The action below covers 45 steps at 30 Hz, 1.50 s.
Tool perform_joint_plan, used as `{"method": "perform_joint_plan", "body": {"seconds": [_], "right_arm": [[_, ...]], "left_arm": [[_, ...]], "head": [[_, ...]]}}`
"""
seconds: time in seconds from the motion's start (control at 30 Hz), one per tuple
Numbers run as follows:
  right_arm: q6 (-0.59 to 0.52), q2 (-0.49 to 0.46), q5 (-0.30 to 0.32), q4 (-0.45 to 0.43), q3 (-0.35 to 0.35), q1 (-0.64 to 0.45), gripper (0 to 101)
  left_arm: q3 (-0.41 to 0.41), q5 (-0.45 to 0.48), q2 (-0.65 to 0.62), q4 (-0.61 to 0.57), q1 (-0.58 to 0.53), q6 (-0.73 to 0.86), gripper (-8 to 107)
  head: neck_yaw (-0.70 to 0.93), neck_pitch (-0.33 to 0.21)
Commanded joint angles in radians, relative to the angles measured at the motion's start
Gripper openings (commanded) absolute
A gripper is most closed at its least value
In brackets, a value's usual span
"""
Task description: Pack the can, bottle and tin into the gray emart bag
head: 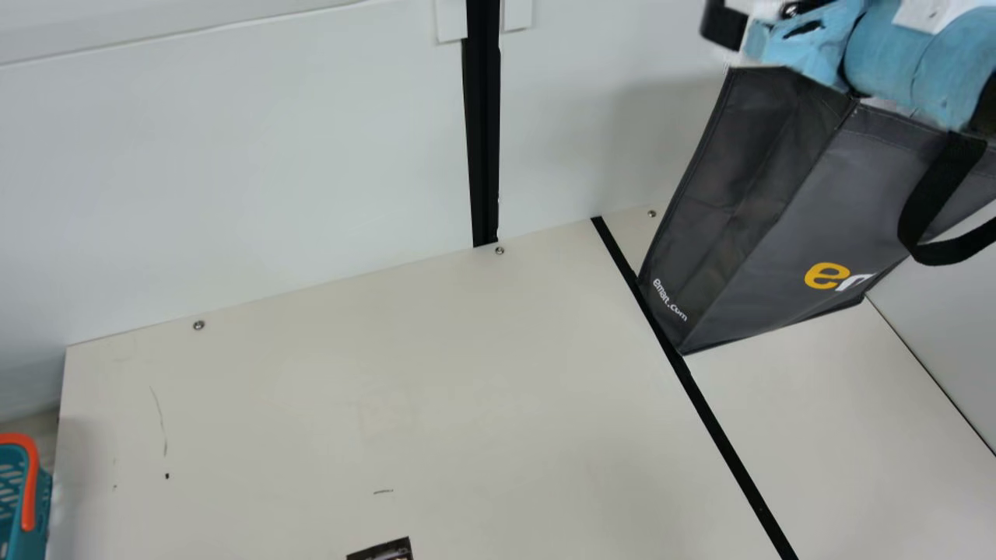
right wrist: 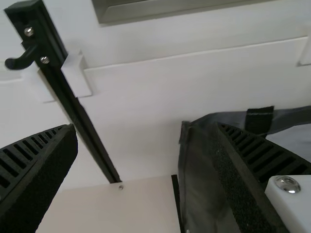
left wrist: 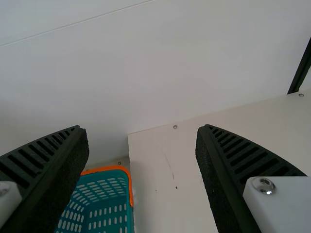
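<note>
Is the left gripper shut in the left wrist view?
No, the left gripper is open, its fingers well apart with part of the teal basket and the white wall visible between them.

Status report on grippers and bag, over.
Left gripper open. Right gripper open, near gray emart bag. Right arm blocks main view of part of the bag's top.

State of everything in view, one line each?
Bag: standing on the table, side panel spread.
Strap: hanging in a loop outside the bag.
Left hand: open.
Right hand: open, near the bag's top.
Basket: upright, open-topped, past the table's left edge.
Dark item: cut off at the main view's bottom edge, state unclear.
</note>
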Motion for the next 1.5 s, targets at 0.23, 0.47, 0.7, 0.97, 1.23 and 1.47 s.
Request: {"method": "perform_joint_plan", "body": {"seconds": [0.23,0.47,0.7,0.97,1.23,1.47], "right_arm": [[0.002,-0.096,0.016,-0.018,0.149,0.085,91],[0.007,-0.156,0.050,-0.015,0.229,0.132,91],[0.010,-0.213,0.096,0.008,0.298,0.164,91],[0.004,-0.276,0.129,0.029,0.380,0.184,91],[-0.003,-0.321,0.145,0.039,0.440,0.192,91],[-0.003,-0.322,0.147,0.038,0.441,0.192,91]], "left_arm": [[0.000,0.000,0.000,0.000,0.000,0.000,90],[0.000,0.000,0.000,0.000,0.000,0.000,90],[0.000,0.000,0.000,0.000,0.000,0.000,90],[0.000,0.000,0.000,0.000,0.000,0.000,90],[0.000,0.000,0.000,0.000,0.000,0.000,90],[0.000,0.000,0.000,0.000,0.000,0.000,90]], "head": [[-0.001,-0.023],[-0.001,-0.023],[-0.001,-0.023],[-0.001,-0.023],[-0.001,-0.023],[-0.001,-0.023]]}}
